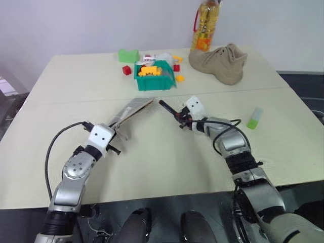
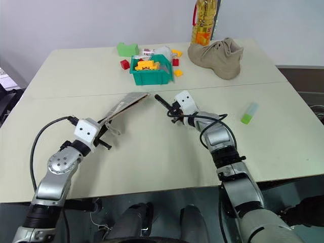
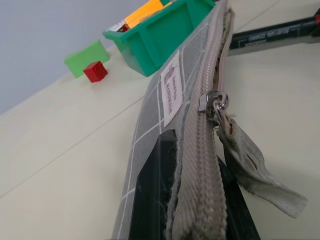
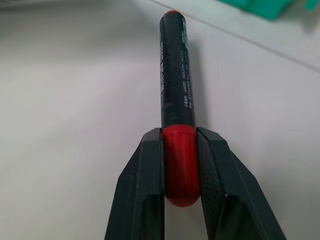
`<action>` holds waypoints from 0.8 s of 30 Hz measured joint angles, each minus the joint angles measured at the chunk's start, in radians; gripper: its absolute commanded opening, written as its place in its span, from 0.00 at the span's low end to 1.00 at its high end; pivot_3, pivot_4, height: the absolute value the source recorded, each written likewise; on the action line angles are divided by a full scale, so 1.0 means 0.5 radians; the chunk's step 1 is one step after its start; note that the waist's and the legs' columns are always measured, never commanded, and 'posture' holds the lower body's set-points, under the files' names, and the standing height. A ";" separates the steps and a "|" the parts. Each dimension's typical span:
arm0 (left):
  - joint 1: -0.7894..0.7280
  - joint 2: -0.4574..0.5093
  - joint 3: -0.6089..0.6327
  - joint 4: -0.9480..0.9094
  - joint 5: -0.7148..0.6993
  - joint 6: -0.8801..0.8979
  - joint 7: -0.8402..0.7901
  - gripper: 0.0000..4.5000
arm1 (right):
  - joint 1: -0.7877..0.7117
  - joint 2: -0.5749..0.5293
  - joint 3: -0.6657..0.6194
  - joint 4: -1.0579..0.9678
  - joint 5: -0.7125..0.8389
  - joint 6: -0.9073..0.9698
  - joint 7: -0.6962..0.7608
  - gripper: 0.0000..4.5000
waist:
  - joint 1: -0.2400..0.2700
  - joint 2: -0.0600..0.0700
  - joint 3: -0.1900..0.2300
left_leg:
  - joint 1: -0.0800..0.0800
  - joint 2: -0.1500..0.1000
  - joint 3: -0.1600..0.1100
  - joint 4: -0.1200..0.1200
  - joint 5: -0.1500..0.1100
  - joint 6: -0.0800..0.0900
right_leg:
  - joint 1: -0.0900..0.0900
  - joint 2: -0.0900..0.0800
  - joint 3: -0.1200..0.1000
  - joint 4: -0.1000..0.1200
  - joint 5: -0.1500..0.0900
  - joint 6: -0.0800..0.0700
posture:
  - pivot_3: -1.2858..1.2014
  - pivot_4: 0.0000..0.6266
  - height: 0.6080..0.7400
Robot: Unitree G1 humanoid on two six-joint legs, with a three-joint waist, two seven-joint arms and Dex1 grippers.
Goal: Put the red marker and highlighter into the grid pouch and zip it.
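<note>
The red marker is clamped by its red cap between the right gripper's two black fingers, the black barrel pointing far-left toward the grid pouch; its printed lettering is too small to read. The one pouch is lifted off the table at its near end, pinched in the closed left gripper, whose fingers show on either side of the zipper edge. Its zipper slider sits partway along and the far mouth gapes; the inside is hidden. One highlighter lies alone at the right, well apart from both. At the far side, one green bin holds yellow blocks, their number unclear. Loose blocks lie around it. A tan boot lies right of the bin, and a bottle, cut off at the top, stands behind it.
</note>
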 measured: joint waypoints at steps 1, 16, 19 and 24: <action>-0.001 -0.008 -0.001 -0.001 -0.003 0.004 -0.001 0.00 | 0.047 -0.097 -0.005 -0.118 0.002 -0.005 0.056 0.08 | 0.003 0.000 0.000 | -0.001 0.000 0.000 0.001 0.000 0.000 | -0.001 0.000 0.000 0.000 0.000 0.000 | 0.52 0.24 1.00; -0.120 -0.113 -0.129 0.004 -0.045 0.025 -0.103 0.00 | 0.334 -0.473 -0.075 -0.838 0.175 0.009 0.445 0.08 | 0.002 0.000 0.000 | -0.002 0.001 0.000 0.004 0.000 0.000 | 0.001 0.000 -0.001 0.000 0.000 0.000 | 0.52 0.24 1.00; -0.120 -0.130 -0.147 0.004 -0.044 0.025 -0.101 0.00 | 0.334 -0.473 -0.057 -0.838 0.156 0.010 0.441 0.08 | 0.002 0.000 0.000 | -0.002 0.001 0.000 0.004 0.000 0.000 | 0.001 0.000 -0.001 0.000 0.000 0.000 | 0.52 0.24 1.00; -0.110 -0.140 -0.153 -0.001 -0.044 0.025 -0.101 0.00 | 0.325 -0.480 -0.021 -0.838 0.122 0.000 0.456 0.08 | -0.001 0.000 0.000 | -0.002 0.001 0.000 0.004 0.000 0.000 | 0.001 0.000 -0.001 0.000 0.000 0.000 | 0.52 0.24 1.00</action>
